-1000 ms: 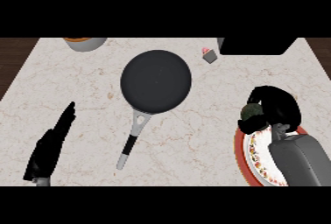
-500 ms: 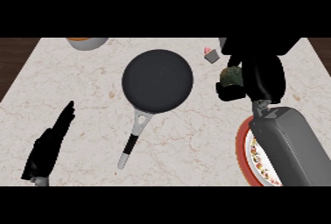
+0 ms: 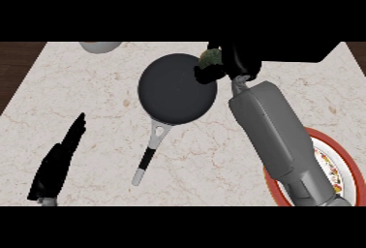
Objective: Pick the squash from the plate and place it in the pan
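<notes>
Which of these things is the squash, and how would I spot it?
Find the big black pan in the middle of the counter. At its upper right rim is the robot's right hand, curled round the squash: the only greenish lump among black and grey things.

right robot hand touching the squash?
Touching. The head view shows the right robot hand with fingers curled round the squash, over the upper-right rim of the pan.

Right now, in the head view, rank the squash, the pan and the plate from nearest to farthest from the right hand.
1. Squash: held in the right hand, at the pan's upper right edge.
2. Pan: just left of the hand.
3. Plate: lower right, beside the forearm, farthest.
</notes>
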Controlling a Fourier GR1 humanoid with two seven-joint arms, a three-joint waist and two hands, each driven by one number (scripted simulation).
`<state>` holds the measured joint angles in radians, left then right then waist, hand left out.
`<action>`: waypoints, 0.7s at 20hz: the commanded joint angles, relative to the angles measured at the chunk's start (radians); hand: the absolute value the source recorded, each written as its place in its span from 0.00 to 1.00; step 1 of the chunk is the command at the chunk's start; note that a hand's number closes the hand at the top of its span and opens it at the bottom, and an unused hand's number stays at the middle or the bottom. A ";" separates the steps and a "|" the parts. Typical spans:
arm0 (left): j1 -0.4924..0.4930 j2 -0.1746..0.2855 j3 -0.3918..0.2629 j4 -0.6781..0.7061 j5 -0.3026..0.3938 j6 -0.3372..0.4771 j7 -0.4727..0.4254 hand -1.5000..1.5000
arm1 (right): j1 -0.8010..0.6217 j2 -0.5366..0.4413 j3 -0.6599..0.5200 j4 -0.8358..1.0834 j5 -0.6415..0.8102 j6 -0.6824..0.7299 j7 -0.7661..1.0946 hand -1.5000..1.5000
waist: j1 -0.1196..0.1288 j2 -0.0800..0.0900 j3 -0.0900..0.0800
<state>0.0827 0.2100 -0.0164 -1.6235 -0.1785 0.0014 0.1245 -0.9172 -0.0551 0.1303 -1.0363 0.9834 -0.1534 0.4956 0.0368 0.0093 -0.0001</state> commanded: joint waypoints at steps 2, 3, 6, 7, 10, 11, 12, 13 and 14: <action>-0.037 -0.003 0.005 0.029 -0.005 -0.003 -0.003 0.50 | -0.110 0.053 -0.079 0.277 -0.093 -0.120 -0.115 1.00 | 0.006 0.006 0.000; -0.056 0.016 0.016 0.033 0.016 -0.032 -0.011 0.50 | -0.169 0.053 -0.054 0.327 -0.124 -0.127 -0.075 1.00 | 0.026 0.010 0.000; -0.058 -0.013 -0.024 0.007 -0.013 -0.014 0.013 0.50 | -0.215 0.054 -0.102 0.478 -0.138 -0.157 -0.141 1.00 | 0.039 0.019 0.000; -0.102 -0.004 -0.011 0.028 -0.014 -0.016 0.038 0.50 | -0.255 0.054 -0.065 0.512 -0.167 -0.147 -0.119 1.00 | 0.041 0.017 0.000; -0.069 -0.014 -0.038 0.006 -0.025 -0.019 0.018 0.50 | -0.272 0.055 -0.040 0.620 -0.161 -0.158 -0.116 1.00 | 0.070 0.025 0.000; -0.100 -0.002 -0.016 0.039 -0.016 -0.025 0.001 0.50 | -0.292 0.055 -0.037 0.645 -0.167 -0.150 -0.129 1.00 | 0.070 0.028 -0.001; -0.079 -0.033 -0.056 0.000 -0.030 -0.015 0.025 0.50 | -0.254 0.055 -0.008 0.668 -0.174 -0.167 -0.156 1.00 | 0.085 0.028 0.000; -0.106 -0.012 -0.029 0.018 -0.003 -0.040 0.033 0.50 | -0.253 0.055 -0.016 0.697 -0.156 -0.158 -0.199 1.00 | 0.068 0.030 0.000; -0.091 -0.032 -0.051 0.004 -0.025 -0.018 0.036 0.50 | -0.300 0.055 0.002 0.720 -0.161 -0.077 -0.164 1.00 | 0.088 0.030 0.000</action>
<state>0.0025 0.1932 -0.0504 -1.6123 -0.1958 -0.0202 0.1465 -1.1692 -0.0019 0.1059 -0.4246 0.8266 -0.2916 0.3523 0.1043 0.0339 -0.0003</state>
